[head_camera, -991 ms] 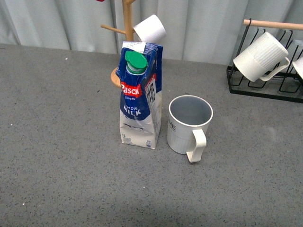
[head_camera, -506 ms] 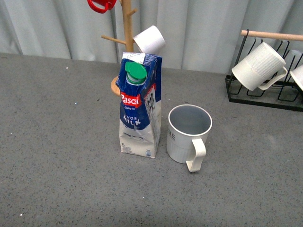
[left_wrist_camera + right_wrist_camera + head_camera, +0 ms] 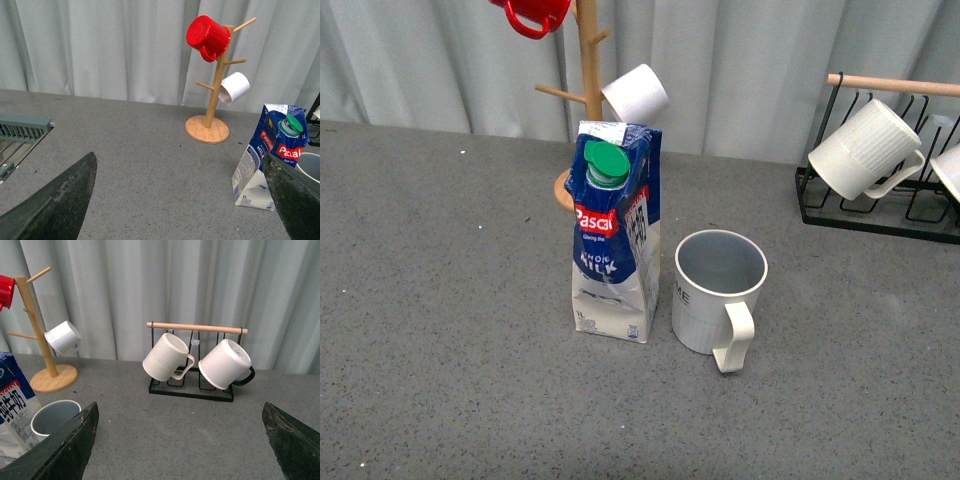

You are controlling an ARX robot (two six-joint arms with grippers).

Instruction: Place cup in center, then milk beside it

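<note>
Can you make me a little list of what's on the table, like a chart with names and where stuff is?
cup: upright near the middle of the grey table, handle toward the camera
milk: upright, close beside the cup
wooden mug tree: behind the milk, holds a red mug and a small white mug
black rack: far side, two white mugs hanging
left gripper: open, holding nothing
right gripper: open, holding nothing

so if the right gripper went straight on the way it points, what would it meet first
Probably the black rack holding the two white mugs, which sits dead ahead between its open jaws; the grey tabletop before it looks free, though depth is hard to judge.
</note>
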